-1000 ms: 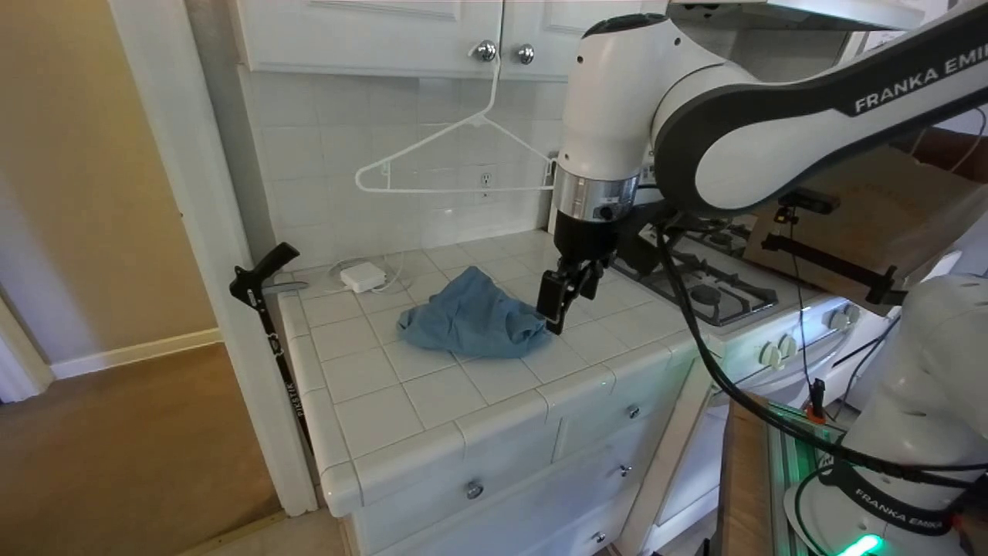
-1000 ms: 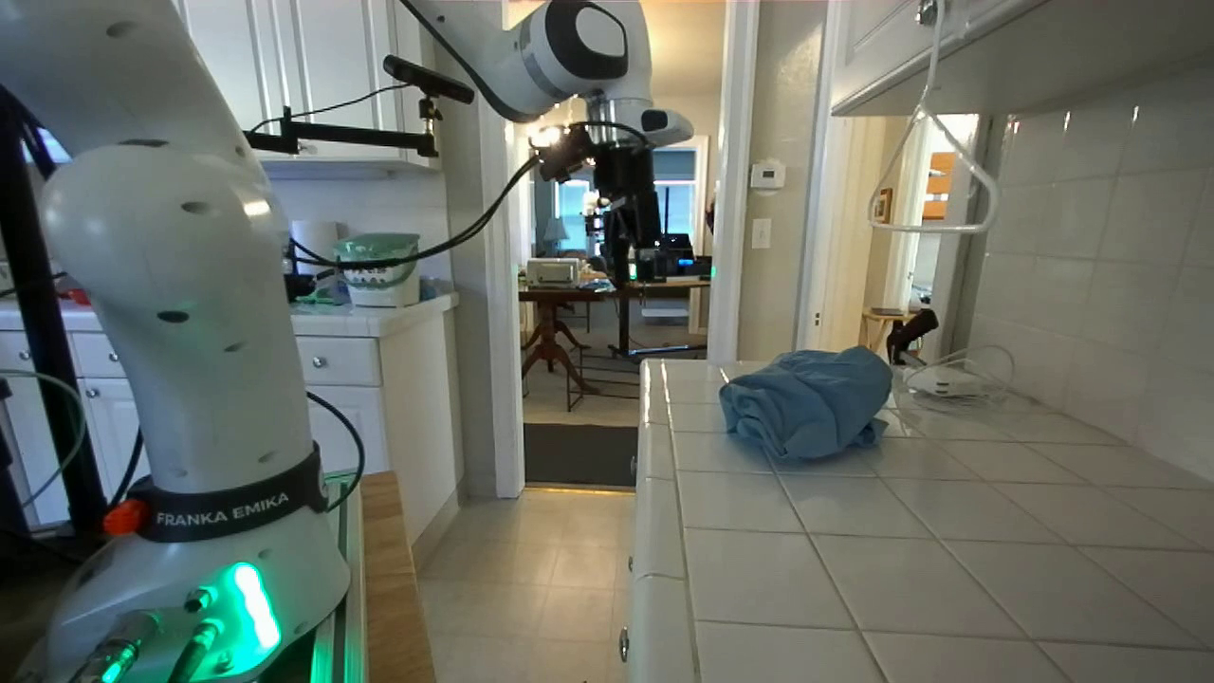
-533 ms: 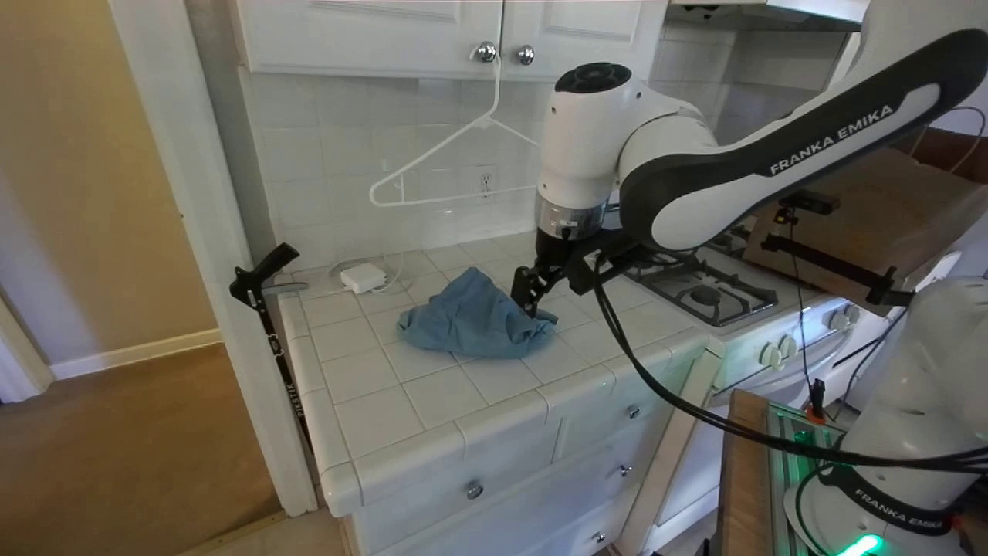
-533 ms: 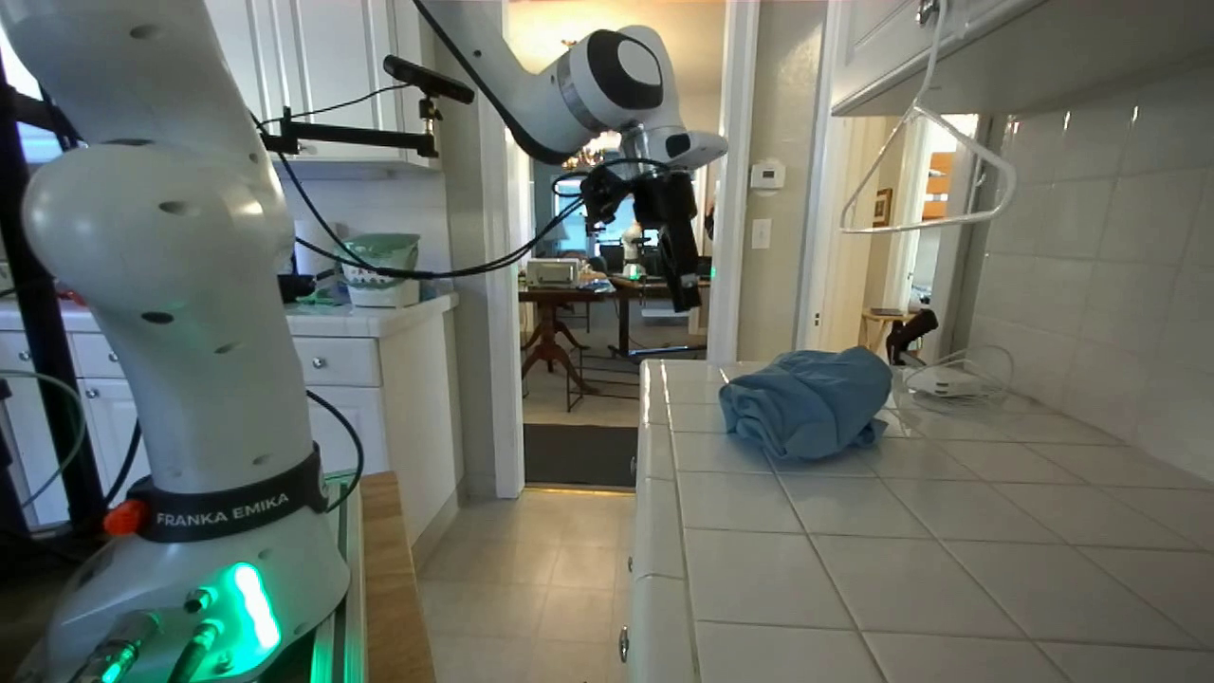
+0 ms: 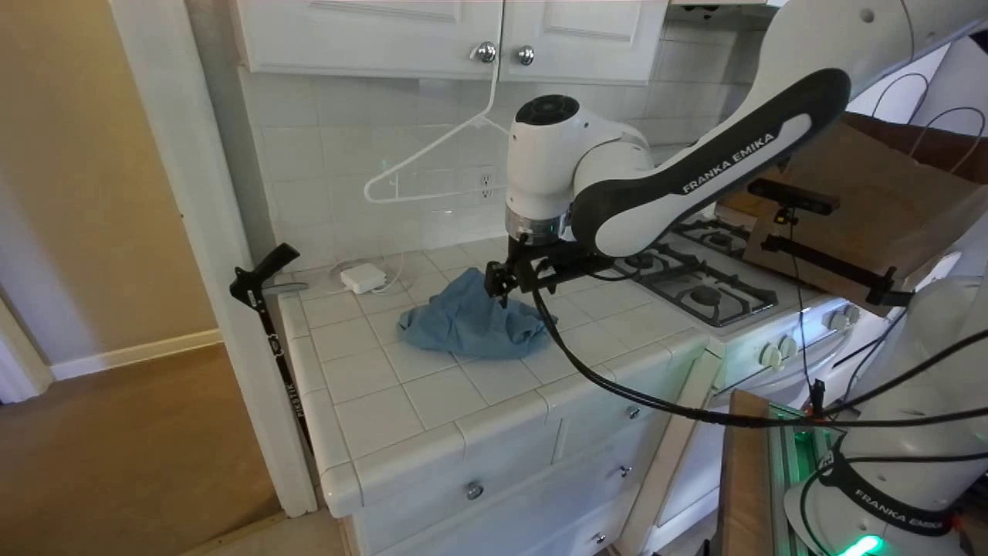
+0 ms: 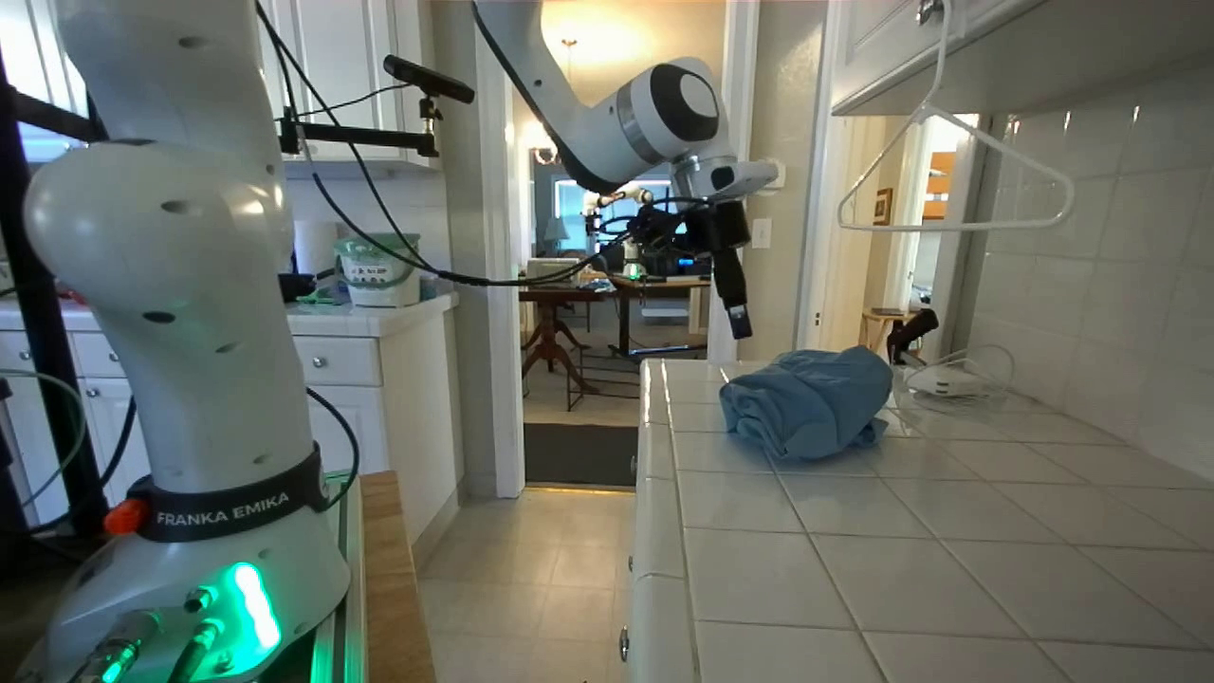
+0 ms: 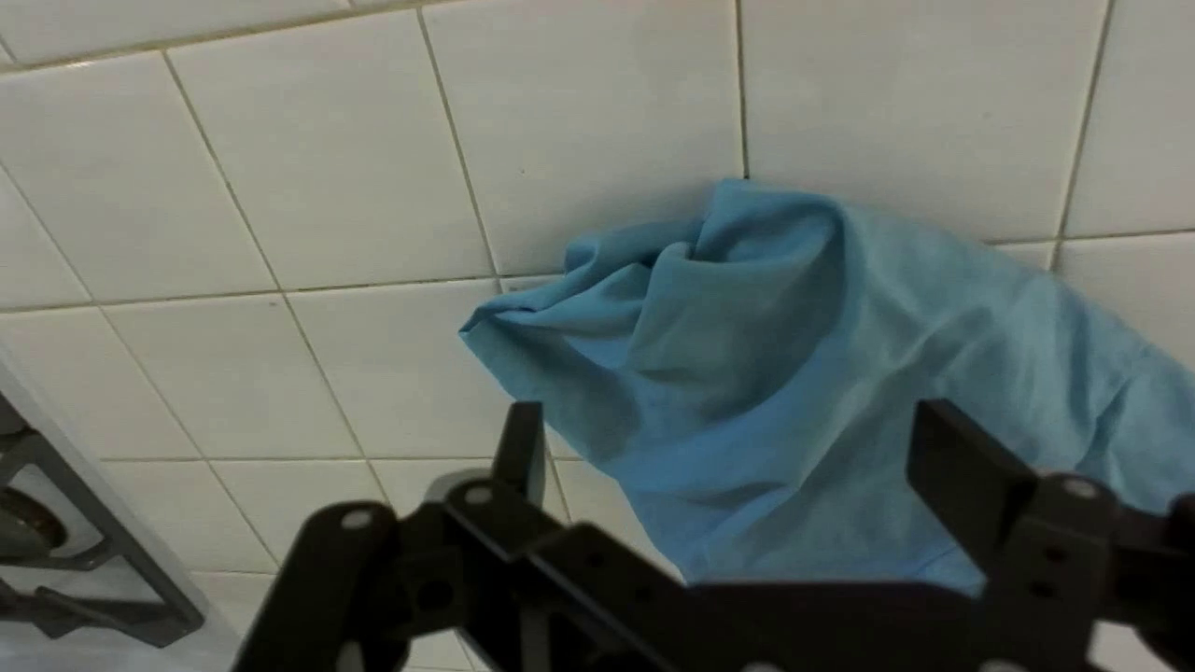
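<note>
Arm (image 5: pixel 729 164): in an exterior view, it reads "FRANKA EMIKA".
Stick (image 5: pixel 275 344): lettered "PIKSTIK" down its length.
Cloth (image 5: pixel 471 320): a blue heap on the tiled counter (image 5: pixel 370 409), long axis running left to right, a peak standing up at the back.
Pincer (image 5: pixel 500 292): mine, covering a little of the cloth's upper right part.
Base band (image 6: pixel 223 510): in an exterior view, "FRANKA EMIKA" again.
Cloth height: lower than my pincer, a gap between us.
Cloth corner, wrist view: points left; the long axis slopes slightly down rightward; the cloth lies below my fingers (image 7: pixel 971 476), filling most of the space seen between them.
Pincer grip, wrist view: spread wide, I hold nothing.
</note>
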You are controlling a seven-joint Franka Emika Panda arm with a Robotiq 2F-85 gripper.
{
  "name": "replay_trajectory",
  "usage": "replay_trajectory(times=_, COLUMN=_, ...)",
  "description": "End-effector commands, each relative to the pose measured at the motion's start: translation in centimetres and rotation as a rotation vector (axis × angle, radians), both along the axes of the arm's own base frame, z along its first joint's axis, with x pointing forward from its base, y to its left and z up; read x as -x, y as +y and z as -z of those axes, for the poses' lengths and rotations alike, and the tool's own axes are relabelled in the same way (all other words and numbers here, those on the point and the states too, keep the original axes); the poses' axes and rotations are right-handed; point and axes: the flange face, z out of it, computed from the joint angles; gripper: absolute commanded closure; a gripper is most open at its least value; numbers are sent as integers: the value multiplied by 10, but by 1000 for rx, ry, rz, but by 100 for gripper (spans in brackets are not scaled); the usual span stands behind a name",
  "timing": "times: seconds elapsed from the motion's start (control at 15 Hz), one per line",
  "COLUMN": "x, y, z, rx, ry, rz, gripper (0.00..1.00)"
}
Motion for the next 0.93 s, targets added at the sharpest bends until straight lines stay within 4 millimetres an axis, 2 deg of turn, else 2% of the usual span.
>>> replay_trajectory(times=0.0, x=-6, y=-3, z=5, rx=-5, ry=2, rz=27, gripper=0)
replay_trajectory(times=0.2, x=-18, y=-4, z=16, rx=-11, ry=7, rz=59, gripper=0)
replay_trajectory(times=0.33, x=-15, y=-3, z=18, rx=-15, ry=9, rz=48, gripper=0)
replay_trajectory(times=0.87, x=-46, y=-9, z=48, rx=-23, ry=-166, rz=133, gripper=0)
